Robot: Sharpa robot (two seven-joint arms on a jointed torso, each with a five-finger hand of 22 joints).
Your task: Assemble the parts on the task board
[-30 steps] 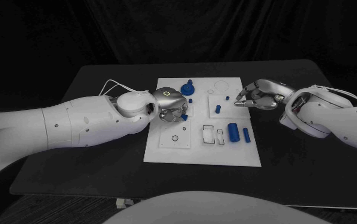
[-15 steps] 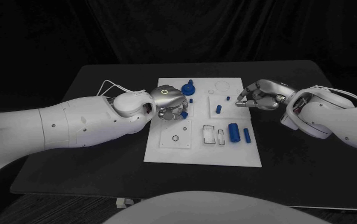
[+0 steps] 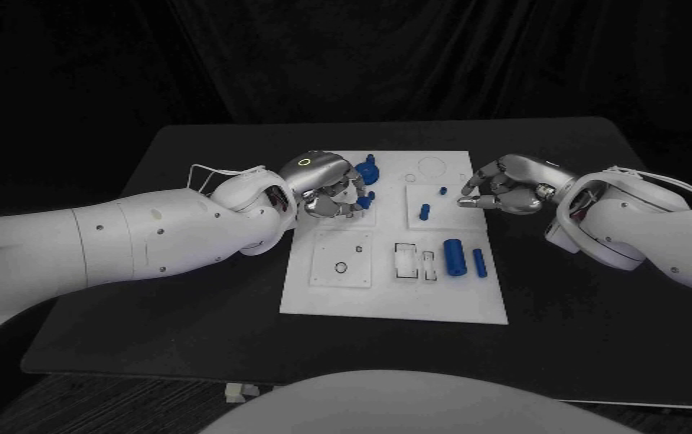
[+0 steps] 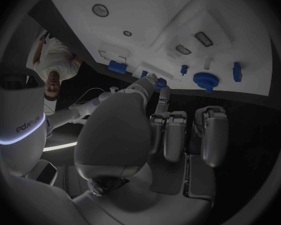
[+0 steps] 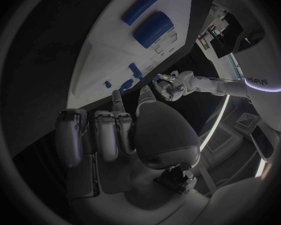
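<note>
One task board [image 3: 392,299]: white plate, flat in the middle of the black table [image 3: 188,284]; it looks rigid, so you need not take hold of it.
Left hand [image 3: 329,189]: over the board's far left corner, fingers curled in. Its thumb and a finger appear to pinch a small blue piece [image 4: 159,82].
Right hand [image 3: 505,186]: at the board's right edge, fingers drawn in, nothing visible in them.
Thick cylinder [image 3: 453,254]: lies on the board's near right part. It is probably hard, light plastic and likely to roll, so take it across its round sides.
Slim cylinder [image 3: 477,261]: just beside the thick one; grip it at mid-length.
Flanged knob [image 3: 365,167]: stands near the left hand; hold it by the upper stem, not the flange.
Short peg [image 3: 424,211]: stands upright mid-board. It looks smooth and easy to drop, so you would want a fingertip pinch.
Tiny peg [image 3: 443,191]: near the right hand; too small to judge further.
</note>
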